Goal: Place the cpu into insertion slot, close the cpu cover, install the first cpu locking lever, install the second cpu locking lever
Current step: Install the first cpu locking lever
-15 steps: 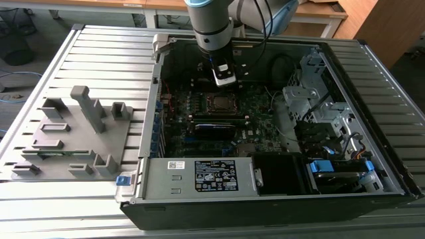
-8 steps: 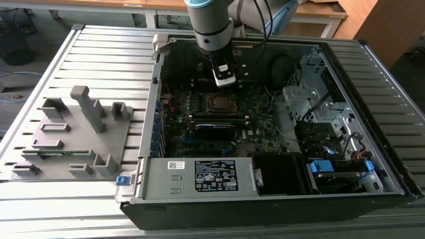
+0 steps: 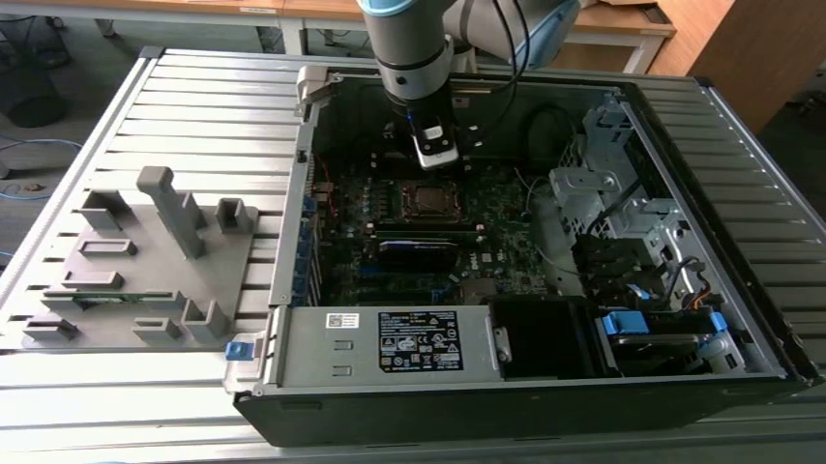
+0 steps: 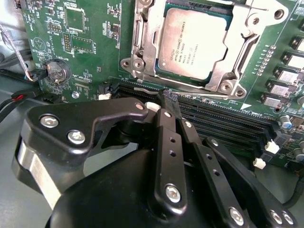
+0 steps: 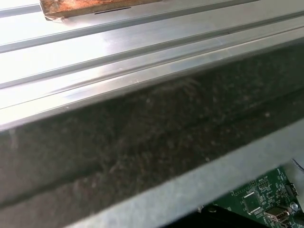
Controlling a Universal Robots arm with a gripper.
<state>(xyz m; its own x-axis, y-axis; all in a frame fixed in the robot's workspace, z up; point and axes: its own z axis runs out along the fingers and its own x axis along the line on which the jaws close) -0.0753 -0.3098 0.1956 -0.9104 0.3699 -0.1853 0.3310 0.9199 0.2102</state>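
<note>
Dull grey-brown metal marks the cpu [image 4: 194, 45], seated in the insertion slot [image 4: 142, 71] on the green motherboard [image 4: 80, 42], with the silver cpu cover [image 4: 247, 45] framing it. Black memory slots [image 4: 223, 118] run just beside the socket. The tool [image 4: 169, 101] hangs above them, its black fingers [image 4: 167, 123] drawn together on nothing, inside the computer case [image 3: 387, 343] on the slatted table [image 3: 193, 106].

Ribbed aluminium table [image 5: 118, 42] ran beside dark case wall [image 5: 142, 137]; brown object [image 5: 85, 7] on table; green board [image 5: 261, 199] inside case.
</note>
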